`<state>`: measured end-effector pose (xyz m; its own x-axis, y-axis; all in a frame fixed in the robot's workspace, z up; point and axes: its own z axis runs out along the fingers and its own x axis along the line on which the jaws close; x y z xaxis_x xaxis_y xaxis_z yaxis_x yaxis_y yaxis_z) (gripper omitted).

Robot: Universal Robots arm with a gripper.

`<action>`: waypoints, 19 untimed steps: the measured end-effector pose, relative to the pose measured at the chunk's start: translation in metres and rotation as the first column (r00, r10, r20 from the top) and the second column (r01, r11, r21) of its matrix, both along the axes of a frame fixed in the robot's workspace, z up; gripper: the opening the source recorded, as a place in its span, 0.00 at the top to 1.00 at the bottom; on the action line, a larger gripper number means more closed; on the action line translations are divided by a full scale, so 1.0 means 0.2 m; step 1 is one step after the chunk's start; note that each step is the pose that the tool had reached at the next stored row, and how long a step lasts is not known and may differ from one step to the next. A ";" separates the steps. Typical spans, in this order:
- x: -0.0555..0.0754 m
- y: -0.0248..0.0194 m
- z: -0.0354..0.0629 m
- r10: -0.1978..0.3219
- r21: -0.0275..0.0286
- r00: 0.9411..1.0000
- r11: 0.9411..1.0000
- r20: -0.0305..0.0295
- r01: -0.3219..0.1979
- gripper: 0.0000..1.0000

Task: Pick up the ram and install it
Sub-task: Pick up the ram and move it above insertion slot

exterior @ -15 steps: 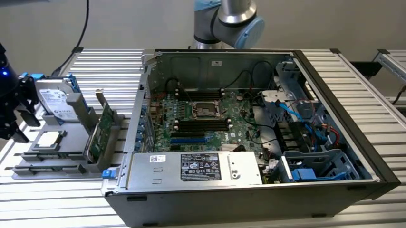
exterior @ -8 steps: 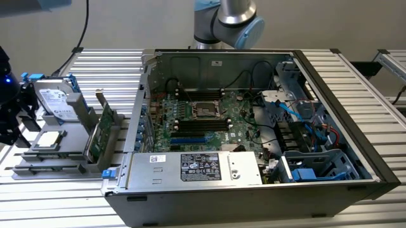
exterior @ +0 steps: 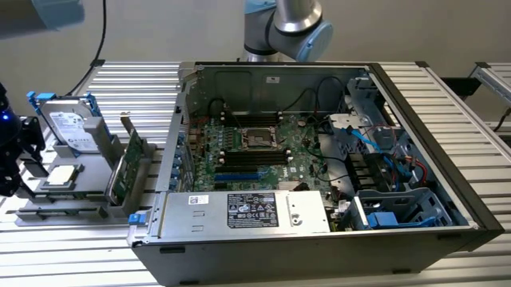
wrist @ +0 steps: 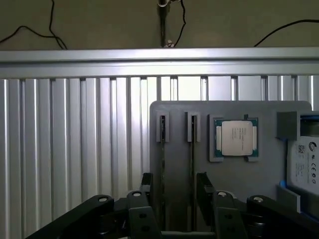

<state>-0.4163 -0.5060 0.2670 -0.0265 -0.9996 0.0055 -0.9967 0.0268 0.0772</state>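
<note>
Two thin ram sticks stand on edge in parallel slots of the grey parts holder (wrist: 229, 109). One ram stick (wrist: 162, 169) is close to one finger (wrist: 147, 185). The other stick (wrist: 192, 169) is close to the opposite finger (wrist: 202, 185). My gripper (wrist: 174, 191) is open above the holder, its fingers spread outside both sticks and touching neither. In the exterior view the black gripper (exterior: 14, 161) hangs at the left end of the holder (exterior: 48, 209). The open computer case (exterior: 319, 251) holds the green motherboard (exterior: 239, 143), with black memory slots (exterior: 254, 156).
On the holder, a square silver processor (wrist: 237, 138) lies beside the slots and a hard drive (exterior: 68, 125) stands behind it. A wider green card with a metal bracket (exterior: 131, 156) stands upright between holder and case. Ribbed aluminium table (wrist: 75, 149); power supply (exterior: 251, 210) at the case front.
</note>
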 end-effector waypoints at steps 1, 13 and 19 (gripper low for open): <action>0.00 -0.010 -0.010 0.000 0.001 1.000 1.000 0.000 0.000 0.52; 0.02 -0.058 -0.119 0.027 0.002 1.000 1.000 0.000 -0.027 0.52; 0.04 -0.058 -0.171 0.061 0.002 0.998 0.998 0.000 -0.061 0.52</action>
